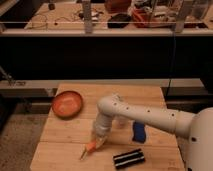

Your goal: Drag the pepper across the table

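Observation:
The pepper (pixel 90 148), small, slender and orange with a thin pale stem tip pointing down-left, lies on the light wooden table (pixel 60 135) near its front left. My gripper (pixel 98 143) reaches down from the white arm and sits right on the pepper's thick end. The wrist hides the fingers.
A round orange bowl (pixel 67 104) sits at the table's left. A blue object (pixel 137 132) lies right of the arm, and a black ridged object (pixel 128 158) lies near the front edge. A dark shelf with clutter stands behind the table.

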Tool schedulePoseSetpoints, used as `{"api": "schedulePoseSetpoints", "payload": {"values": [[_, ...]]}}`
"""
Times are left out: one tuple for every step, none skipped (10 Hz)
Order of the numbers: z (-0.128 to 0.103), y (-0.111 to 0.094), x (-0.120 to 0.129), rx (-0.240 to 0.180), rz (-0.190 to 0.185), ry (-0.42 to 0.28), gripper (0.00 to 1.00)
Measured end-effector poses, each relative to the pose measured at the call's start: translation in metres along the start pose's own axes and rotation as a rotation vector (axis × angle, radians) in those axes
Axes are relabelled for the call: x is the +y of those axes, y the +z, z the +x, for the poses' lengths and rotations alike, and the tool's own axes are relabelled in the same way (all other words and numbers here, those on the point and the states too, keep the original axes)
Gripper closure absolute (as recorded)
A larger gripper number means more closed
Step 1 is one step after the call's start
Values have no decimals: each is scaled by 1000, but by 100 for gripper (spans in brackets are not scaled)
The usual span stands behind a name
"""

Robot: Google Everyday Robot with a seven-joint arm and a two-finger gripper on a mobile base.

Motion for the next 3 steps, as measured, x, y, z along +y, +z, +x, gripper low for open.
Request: {"api": "schedulePoseSetpoints", "payload": {"values": [[2, 0, 4, -3, -4, 5, 100], [1, 0, 5, -5, -5, 6, 100], [0, 0, 5, -7, -6, 1, 100]]}}
